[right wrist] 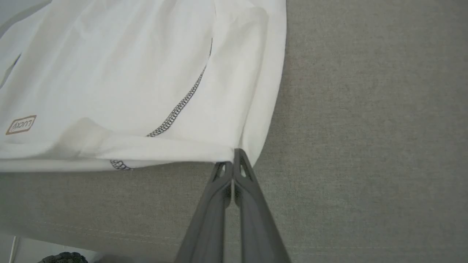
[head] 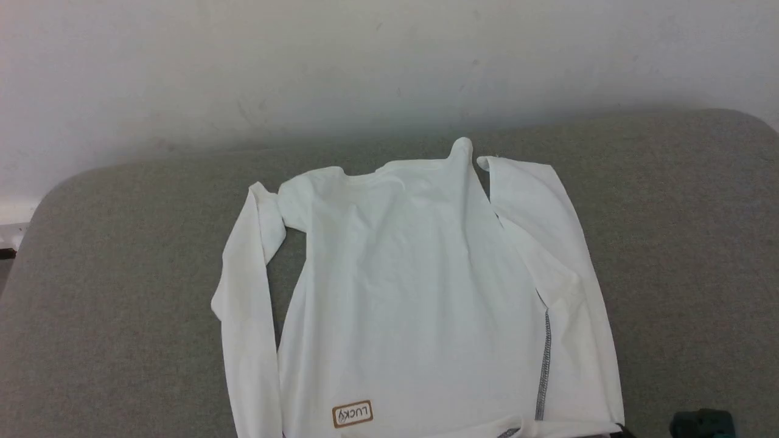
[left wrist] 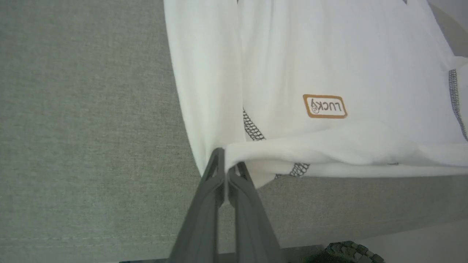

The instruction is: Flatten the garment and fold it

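While the garment [head: 414,274] is spread nearly flat mid-frame, its lower hem corners are pinched by the left gripper [left wrist: 228,162] and right gripper [right wrist: 231,160]. Folding is judged not yet begun.

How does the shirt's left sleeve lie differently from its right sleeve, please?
The left sleeve lies apart from the torso, grey cushion showing between; the right sleeve lies close against it. The left sleeve bunches at the shoulder; the right sleeve lies smoother. Both run toward the hem.

garment [head: 414,292] hem cut off at head view's bottom edge; dark lump [head: 700,424] nearby, possibly greenish, unidentifiable
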